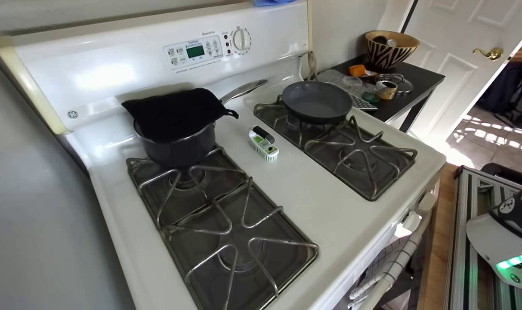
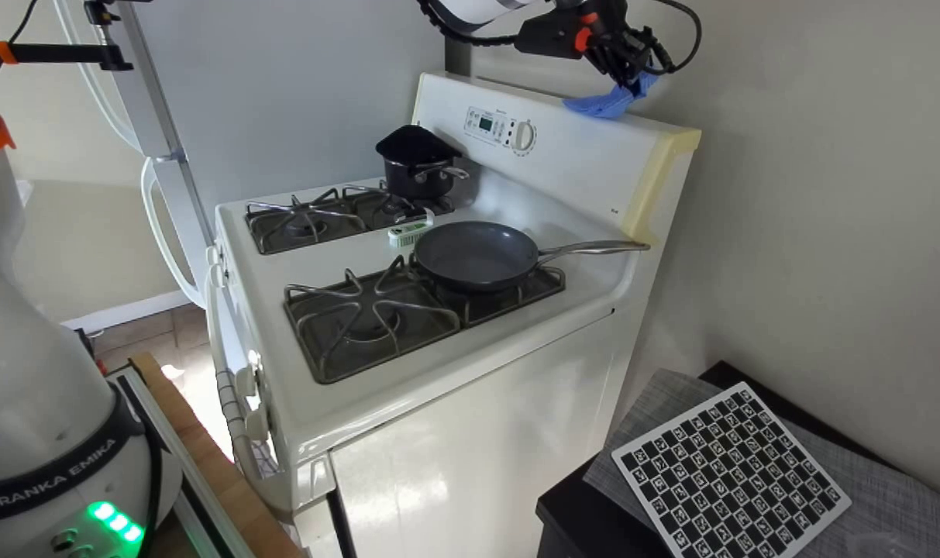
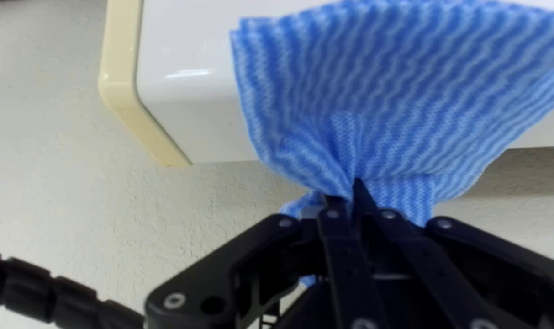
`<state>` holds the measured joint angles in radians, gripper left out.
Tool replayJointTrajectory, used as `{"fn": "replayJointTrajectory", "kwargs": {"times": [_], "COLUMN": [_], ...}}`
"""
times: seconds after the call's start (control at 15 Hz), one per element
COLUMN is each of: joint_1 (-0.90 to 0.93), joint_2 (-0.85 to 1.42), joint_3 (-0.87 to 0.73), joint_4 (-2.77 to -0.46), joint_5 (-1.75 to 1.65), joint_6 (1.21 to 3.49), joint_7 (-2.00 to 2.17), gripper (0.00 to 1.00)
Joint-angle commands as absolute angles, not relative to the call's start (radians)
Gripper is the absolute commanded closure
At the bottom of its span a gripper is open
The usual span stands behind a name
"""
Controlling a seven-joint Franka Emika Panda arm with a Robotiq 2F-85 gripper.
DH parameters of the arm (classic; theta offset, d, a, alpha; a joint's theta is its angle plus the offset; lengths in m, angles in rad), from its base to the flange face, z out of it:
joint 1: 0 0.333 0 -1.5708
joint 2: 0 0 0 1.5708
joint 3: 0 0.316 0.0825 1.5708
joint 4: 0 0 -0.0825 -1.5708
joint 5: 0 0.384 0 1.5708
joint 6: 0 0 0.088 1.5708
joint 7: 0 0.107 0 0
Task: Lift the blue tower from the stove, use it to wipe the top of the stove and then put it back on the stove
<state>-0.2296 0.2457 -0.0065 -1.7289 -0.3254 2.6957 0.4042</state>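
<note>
In the wrist view: towel (image 3: 395, 91), 2 o'clock, blue with paler wavy stripes; gripper (image 3: 349, 197), 5 o'clock, black; stove trim (image 3: 120, 77), 10 o'clock, cream. In an exterior view: bowl (image 1: 387, 54), 2 o'clock, tan with dark zebra-like stripes. In an exterior view: board (image 2: 731, 474), 4 o'clock, black-and-white checks, white border.

In an exterior view, sight ran obliquely down across the stove (image 1: 286, 189) toward a white door (image 1: 454, 82). In an exterior view, from farther off, it ran past a table (image 2: 566, 510) toward a refrigerator (image 2: 307, 101). Both shared the stove's top, from opposing sides. The wrist view faced the stove's back panel and the wall, close to the blue towel (image 3: 395, 91).
</note>
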Motion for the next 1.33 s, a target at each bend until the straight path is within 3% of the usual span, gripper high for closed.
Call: {"fn": "replayJointTrajectory", "kwargs": {"times": [0.0,1.07,1.2,1.27], "joint_1": [-0.151,-0.064,-0.061,-0.058], "joint_2": [0.272,0.259,0.258,0.257], "joint_3": [-0.082,-0.164,-0.164,-0.166], "joint_4": [-1.693,-1.686,-1.685,-1.685], "joint_5": [-0.242,-0.249,-0.251,-0.254], "joint_6": [2.662,2.574,2.571,2.571], "joint_7": [0.373,0.375,0.374,0.375], "gripper": [1.00,1.00,0.88,0.71]}}
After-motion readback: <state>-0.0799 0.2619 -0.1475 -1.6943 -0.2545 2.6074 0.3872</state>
